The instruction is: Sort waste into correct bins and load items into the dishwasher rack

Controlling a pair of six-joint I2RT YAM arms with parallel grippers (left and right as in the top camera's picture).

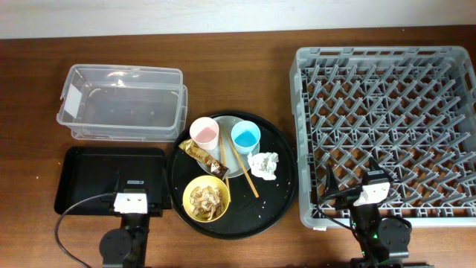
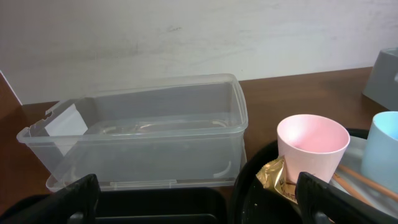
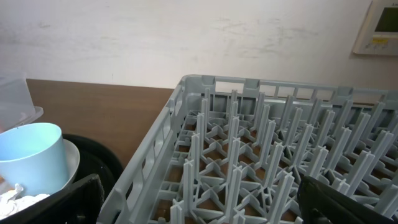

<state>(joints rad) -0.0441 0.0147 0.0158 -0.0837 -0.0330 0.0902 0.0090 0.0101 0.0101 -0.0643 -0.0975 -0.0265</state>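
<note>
Overhead says zero progress: dishwasher rack (image 1: pixel 387 53), clear tub (image 1: pixel 123 72) and black tray (image 1: pixel 82 175) all bare, everything's on the round tray (image 1: pixel 279 195), left gripper (image 1: pixel 134 195) and right gripper (image 1: pixel 372 190) both spread apart.

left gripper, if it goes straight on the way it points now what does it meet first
Probably the near wall of the clear tub, dead ahead of the left gripper in its wrist view, beyond the black tray below. The pink cup sits right of that line. Depth is uncertain.

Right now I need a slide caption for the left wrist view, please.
Open left gripper facing the clear plastic tub, pink cup and gold snack wrapper at right.
</note>
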